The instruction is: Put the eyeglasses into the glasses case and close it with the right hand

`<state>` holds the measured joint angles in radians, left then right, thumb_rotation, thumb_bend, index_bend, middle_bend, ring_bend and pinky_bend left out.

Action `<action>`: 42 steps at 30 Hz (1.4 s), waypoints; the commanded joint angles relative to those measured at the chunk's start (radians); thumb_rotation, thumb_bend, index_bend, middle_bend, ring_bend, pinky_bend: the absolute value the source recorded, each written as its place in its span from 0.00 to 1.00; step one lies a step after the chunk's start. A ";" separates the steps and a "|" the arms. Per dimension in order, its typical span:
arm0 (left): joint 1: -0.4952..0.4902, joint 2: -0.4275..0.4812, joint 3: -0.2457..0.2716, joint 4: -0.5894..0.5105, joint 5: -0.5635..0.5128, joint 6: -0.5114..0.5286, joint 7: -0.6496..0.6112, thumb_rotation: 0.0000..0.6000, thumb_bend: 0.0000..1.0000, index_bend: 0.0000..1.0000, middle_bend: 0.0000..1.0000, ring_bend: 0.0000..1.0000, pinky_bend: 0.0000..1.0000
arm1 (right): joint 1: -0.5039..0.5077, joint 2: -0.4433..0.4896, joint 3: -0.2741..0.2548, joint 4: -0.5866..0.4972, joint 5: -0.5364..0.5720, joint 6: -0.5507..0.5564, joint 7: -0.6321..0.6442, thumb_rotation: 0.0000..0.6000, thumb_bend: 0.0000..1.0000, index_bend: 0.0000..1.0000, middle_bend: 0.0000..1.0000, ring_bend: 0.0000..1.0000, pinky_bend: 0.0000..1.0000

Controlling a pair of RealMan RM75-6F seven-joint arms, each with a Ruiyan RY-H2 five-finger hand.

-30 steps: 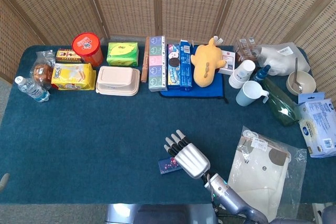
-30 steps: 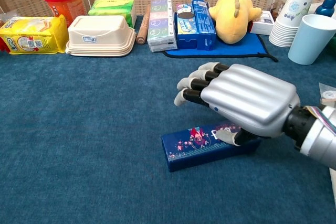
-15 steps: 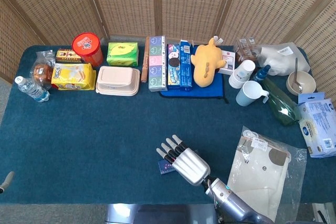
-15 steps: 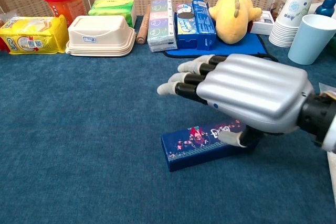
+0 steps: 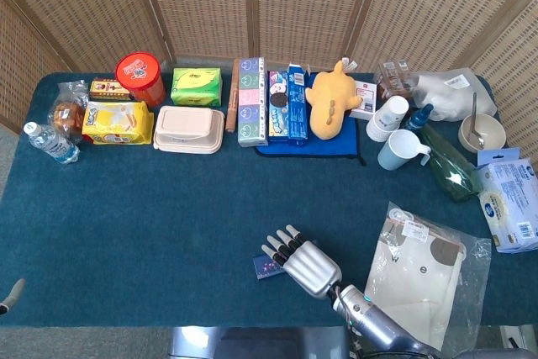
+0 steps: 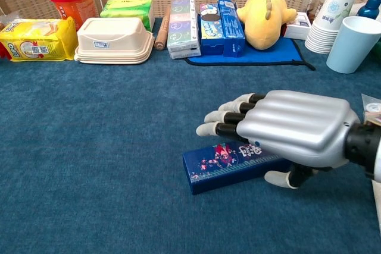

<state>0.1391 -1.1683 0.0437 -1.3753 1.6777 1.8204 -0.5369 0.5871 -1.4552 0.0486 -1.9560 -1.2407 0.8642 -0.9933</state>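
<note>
While the right hand (image 6: 292,128) hovers palm-down with fingers spread and holding nothing, the closed dark-blue glasses case (image 6: 235,166) lies directly beneath it, long axis running left-right, its left end jutting past the fingertips. Its lid print is unreadable; no eyeglasses show, and only a fingertip of the left hand.

Head view: high, looking steeply down over whole tabletop (image 5: 151,233). Chest view: low, close, facing forward across tabletop. Both share right hand (image 5: 309,263) and back row.

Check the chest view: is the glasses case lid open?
No, the blue glasses case lies shut and flat on the table, with the right hand spread above it.
</note>
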 commanded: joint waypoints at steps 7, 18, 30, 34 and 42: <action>0.005 0.004 -0.001 0.003 -0.009 0.001 -0.010 1.00 0.28 0.00 0.00 0.00 0.00 | 0.069 -0.024 0.006 0.025 0.102 -0.012 0.002 1.00 0.34 0.05 0.10 0.09 0.11; 0.003 0.001 0.000 0.015 -0.016 -0.011 -0.029 1.00 0.28 0.00 0.00 0.00 0.00 | 0.124 -0.077 0.016 0.069 0.166 0.027 0.077 1.00 0.33 0.40 0.34 0.34 0.28; -0.004 0.000 -0.002 0.020 -0.014 -0.019 -0.034 1.00 0.28 0.00 0.00 0.00 0.00 | 0.128 -0.064 0.040 0.072 0.167 0.112 0.173 1.00 0.33 0.49 0.41 0.45 0.33; -0.010 0.002 -0.003 0.013 -0.009 -0.022 -0.029 1.00 0.28 0.00 0.00 0.00 0.00 | 0.140 -0.046 0.064 0.086 0.202 0.129 0.187 1.00 0.33 0.48 0.41 0.45 0.33; -0.017 0.006 -0.003 -0.002 -0.004 -0.028 -0.010 1.00 0.28 0.00 0.00 0.00 0.00 | 0.175 -0.040 0.103 0.152 0.294 0.127 0.216 1.00 0.32 0.47 0.41 0.42 0.30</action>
<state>0.1228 -1.1635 0.0407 -1.3763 1.6736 1.7928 -0.5484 0.7516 -1.4954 0.1419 -1.8196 -0.9646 0.9932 -0.7861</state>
